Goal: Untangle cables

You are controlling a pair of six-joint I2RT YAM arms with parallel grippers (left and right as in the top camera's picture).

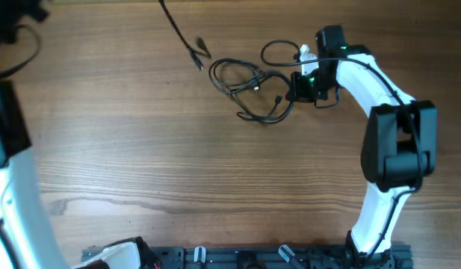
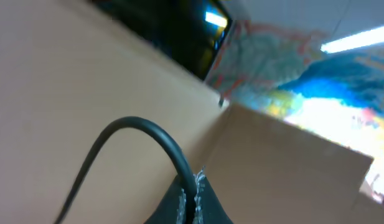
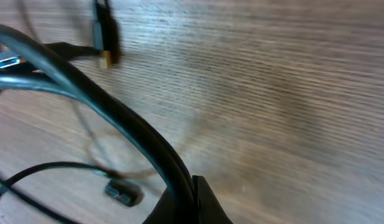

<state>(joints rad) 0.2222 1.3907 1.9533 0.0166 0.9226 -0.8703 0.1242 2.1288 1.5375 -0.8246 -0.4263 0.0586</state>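
The cables lie as a knotted bunch of thin black loops on the wooden table, right of centre at the back. My right gripper sits at the bunch's right edge. In the right wrist view it is shut on a pair of black cable strands, with small plug ends lying on the wood nearby. A separate strand runs from just left of the bunch up and off the top edge. My left gripper is raised, facing the room, and is shut on a black cable that arcs up out of its jaws.
The left arm's white body fills the left edge of the overhead view, and the right arm stands at the right. A black rail runs along the table's front edge. In the left wrist view there are cardboard panels and a dark screen.
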